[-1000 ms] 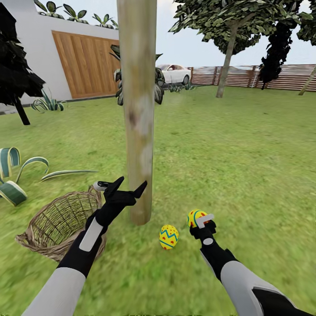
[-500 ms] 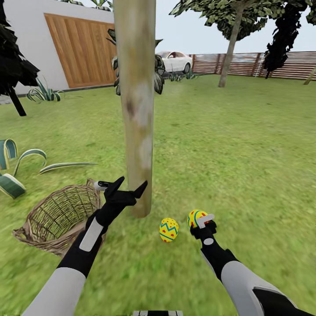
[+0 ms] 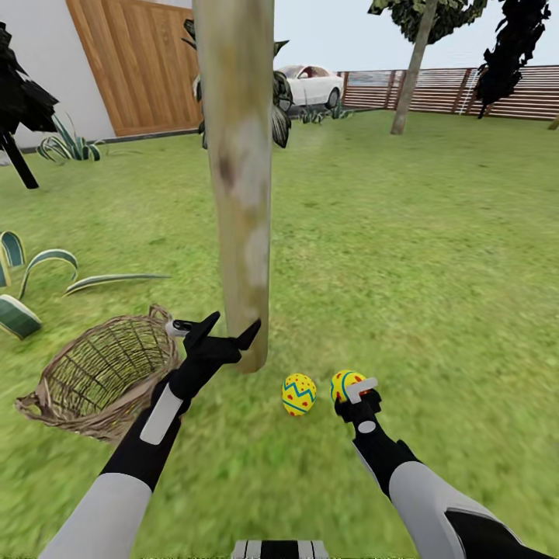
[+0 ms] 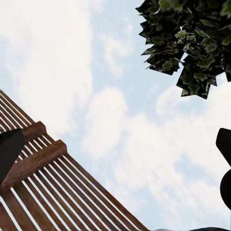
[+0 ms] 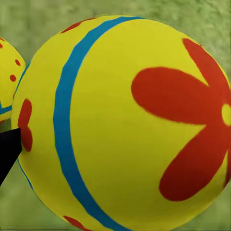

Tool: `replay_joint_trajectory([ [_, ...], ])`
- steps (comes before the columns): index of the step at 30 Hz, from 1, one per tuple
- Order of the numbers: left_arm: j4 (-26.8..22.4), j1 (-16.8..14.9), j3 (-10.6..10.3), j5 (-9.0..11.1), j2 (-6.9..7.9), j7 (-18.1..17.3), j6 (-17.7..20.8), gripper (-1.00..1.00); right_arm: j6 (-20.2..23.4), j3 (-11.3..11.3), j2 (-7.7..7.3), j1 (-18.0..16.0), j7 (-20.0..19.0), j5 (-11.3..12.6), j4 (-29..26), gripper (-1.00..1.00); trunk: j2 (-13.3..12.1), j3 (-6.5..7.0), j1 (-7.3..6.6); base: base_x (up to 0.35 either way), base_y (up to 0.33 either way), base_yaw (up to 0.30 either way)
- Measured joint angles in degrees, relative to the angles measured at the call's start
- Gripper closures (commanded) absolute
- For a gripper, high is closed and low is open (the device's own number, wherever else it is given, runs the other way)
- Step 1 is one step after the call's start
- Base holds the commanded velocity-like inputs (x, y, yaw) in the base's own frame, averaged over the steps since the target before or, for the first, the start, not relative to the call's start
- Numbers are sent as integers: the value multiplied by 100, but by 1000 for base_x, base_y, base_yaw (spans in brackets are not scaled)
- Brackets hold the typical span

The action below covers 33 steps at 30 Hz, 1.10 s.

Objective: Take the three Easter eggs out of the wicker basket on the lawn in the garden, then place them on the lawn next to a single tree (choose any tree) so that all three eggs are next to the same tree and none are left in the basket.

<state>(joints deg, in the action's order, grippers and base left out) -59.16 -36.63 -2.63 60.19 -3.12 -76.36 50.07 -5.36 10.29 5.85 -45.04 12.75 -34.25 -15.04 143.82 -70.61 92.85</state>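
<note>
One Easter egg (image 3: pixel 299 394) is lying on the lawn (image 3: pixel 435 256) just beside the foot of the pale, blotched tree (image 3: pixel 237 178). A second egg (image 3: pixel 346 385), the one bearing the red flower mark, is just to its right, and the right tool (image 3: pixel 359 392) is holding it; in the right wrist view this flower egg (image 5: pixel 125 125) is looming very large, with the edge of the other egg (image 5: pixel 9 82) showing beside it against the grass. The wicker basket (image 3: pixel 101 373) is standing upright to the left of the trunk, its mouth facing up, and no egg is visible inside it. The left tool (image 3: pixel 229 328) is hovering in front of the base of the trunk with its two dark fingers spread wide and holding nothing. Striped agave leaves (image 3: pixel 23 279) are spreading at the far left, while a wooden fence (image 3: pixel 466 92) and a white car (image 3: pixel 314 84) are standing well beyond.
</note>
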Motion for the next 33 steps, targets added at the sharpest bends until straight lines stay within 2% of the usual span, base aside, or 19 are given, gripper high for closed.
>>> replay_joint_trajectory([
  [5,10,0,0,3,0,-6,-1,-100,0,0,-9,0,0,4,0,100,7,-111,13,0,0,0],
  [10,20,0,0,9,-6,-9,0,-100,-1,-1,-4,0,0,1,5,100,7,-112,12,57,-35,0],
  [22,5,0,0,11,-7,-13,-4,-100,-10,-1,0,0,-13,7,9,100,8,-112,10,290,-131,0],
  [33,3,1,0,12,-6,-17,-8,-100,-27,-8,17,-1,9,0,10,100,7,-144,13,14,-4,121],
])
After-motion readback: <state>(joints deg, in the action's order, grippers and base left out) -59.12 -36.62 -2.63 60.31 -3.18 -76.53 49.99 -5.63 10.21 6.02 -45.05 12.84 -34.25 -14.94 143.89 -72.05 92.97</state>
